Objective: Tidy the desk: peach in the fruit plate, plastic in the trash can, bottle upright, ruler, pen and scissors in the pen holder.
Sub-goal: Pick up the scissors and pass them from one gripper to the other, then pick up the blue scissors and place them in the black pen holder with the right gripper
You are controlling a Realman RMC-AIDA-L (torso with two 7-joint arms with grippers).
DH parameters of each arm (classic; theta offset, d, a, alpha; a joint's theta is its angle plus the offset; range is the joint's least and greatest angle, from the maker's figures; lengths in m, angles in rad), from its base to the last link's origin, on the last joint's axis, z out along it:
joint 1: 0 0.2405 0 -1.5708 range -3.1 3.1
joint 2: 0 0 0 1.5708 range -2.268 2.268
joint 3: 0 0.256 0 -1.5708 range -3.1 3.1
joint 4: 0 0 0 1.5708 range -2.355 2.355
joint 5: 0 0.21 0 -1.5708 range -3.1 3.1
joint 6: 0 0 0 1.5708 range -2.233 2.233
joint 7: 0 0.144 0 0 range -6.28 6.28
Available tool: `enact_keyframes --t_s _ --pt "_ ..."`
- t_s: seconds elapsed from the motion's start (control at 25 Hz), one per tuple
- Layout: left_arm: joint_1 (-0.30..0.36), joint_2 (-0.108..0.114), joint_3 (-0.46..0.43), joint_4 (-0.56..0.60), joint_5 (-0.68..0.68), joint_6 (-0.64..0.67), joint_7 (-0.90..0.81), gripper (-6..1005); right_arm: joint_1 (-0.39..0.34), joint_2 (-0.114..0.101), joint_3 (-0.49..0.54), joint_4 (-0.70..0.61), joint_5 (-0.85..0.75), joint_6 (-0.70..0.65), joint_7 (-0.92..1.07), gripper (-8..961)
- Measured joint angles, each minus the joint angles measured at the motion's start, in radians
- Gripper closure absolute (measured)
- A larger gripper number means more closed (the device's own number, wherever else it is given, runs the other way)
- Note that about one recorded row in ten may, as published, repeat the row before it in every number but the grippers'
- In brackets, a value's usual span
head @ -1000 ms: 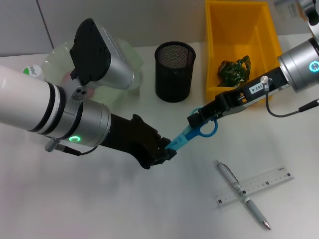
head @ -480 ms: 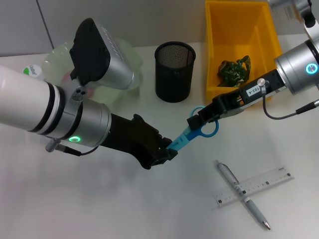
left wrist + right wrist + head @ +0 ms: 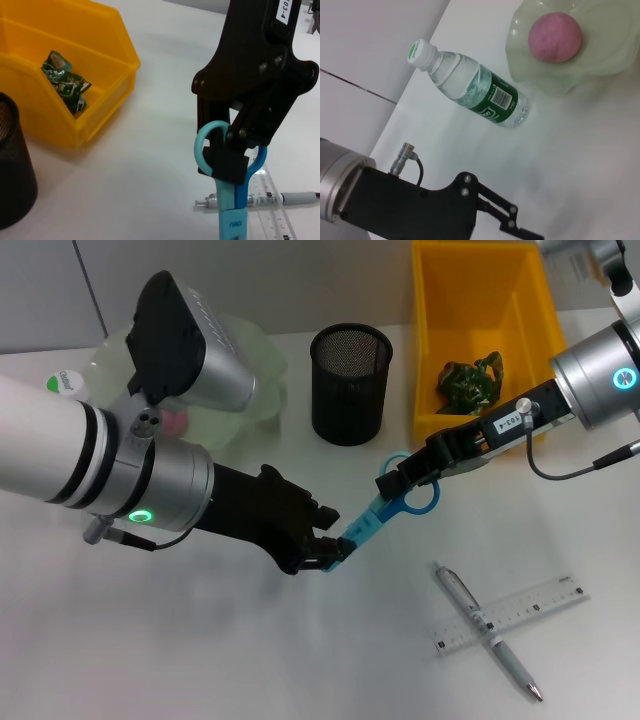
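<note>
**Scissors passing between two grippers, mid-handover**

White desk fills the head view, with a grey wall behind. The left gripper (image 3: 325,552) is letting go of the blade end of the blue scissors (image 3: 385,510), while the right gripper (image 3: 392,483) is clamped on their handle loops, so only the right arm still holds the tool above the table. The black mesh pen holder (image 3: 351,383) stands just behind them. The yellow trash can (image 3: 480,330) has the crumpled green plastic (image 3: 470,380) in it. The pen (image 3: 487,631) lies crossed over the ruler (image 3: 512,614) near the front right, neither yet put away. The fruit plate (image 3: 250,370) is largely hidden by the left arm, with only a sliver of pink showing.

From the left wrist, the right gripper (image 3: 231,159) is seen gripping where the scissors' (image 3: 227,197) loops meet. The left arm's own fingers are out of frame here.

From the right wrist, the peach (image 3: 555,36) sits in the fruit plate (image 3: 530,75), and the bottle (image 3: 470,85) seems to be standing nearby, though the tilted view makes that hard to confirm. The left arm's fingers show.

Judged risks: if the left gripper pulls before it is clear, the scissors could twist or slip; if the right lets go too, they drop. The blade tips poke out past the left gripper's lower finger.
</note>
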Motion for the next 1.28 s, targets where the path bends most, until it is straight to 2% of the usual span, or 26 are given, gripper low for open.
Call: enact_keyframes --t_s 0.28,0.6,0.84,1.04,1.28 --pt "0.022 0.002 -0.042 0.029 -0.003 0.037 0.001 445 -0.003 -0.002 0.0 -0.009 0.0 -0.004 -0.007 863" --pt "0.089 0.003 -0.168 0.029 -0.132 0.196 0.126 443 -0.003 -0.051 0.046 -0.156 0.009 -0.07 -0.004 865" --pt "0.148 0.004 -0.235 -0.073 -0.288 0.268 0.3 442 0.063 -0.089 0.124 -0.251 -0.038 -0.097 0.022 864" --pt "0.16 0.005 -0.29 -0.197 -0.343 0.298 0.4 440 0.136 -0.096 0.148 -0.282 -0.148 -0.043 0.023 863" --pt "0.168 0.005 -0.335 -0.318 -0.377 0.338 0.528 439 0.202 -0.085 0.126 -0.273 -0.235 0.041 0.019 858"
